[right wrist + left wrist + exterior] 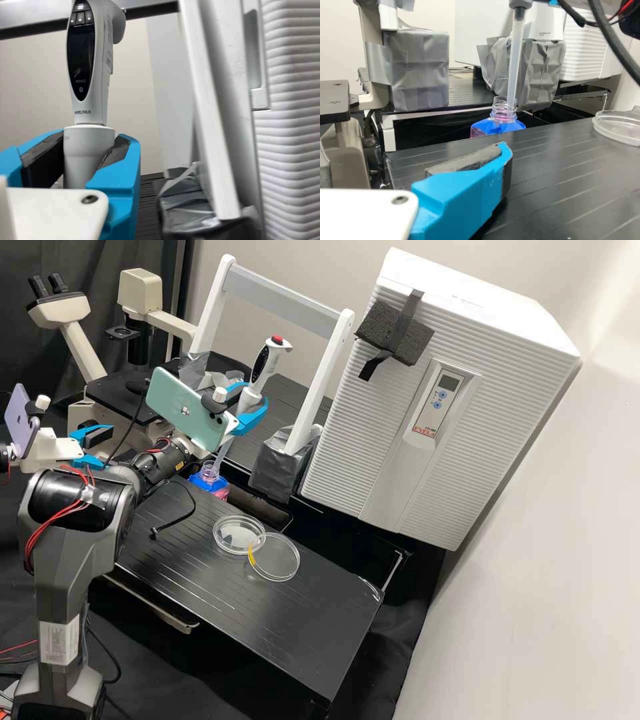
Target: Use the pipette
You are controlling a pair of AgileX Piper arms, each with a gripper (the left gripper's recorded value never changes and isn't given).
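Here the raised right gripper (245, 410) clamps the pipette (267, 363), its tip inside the bottle (212, 483) mouth

The pipette (267, 367), white and grey with a red button on top, stands upright, clamped at its lower barrel between my right fingers (120, 170). Its long clear tube (515, 60) drops straight into the open neck of a small bottle (499, 122) of pink liquid, just behind the bench's (300, 620) far edge.

The pipette (90, 75) is glossy plastic, the bench (300, 613) matt and ribbed.
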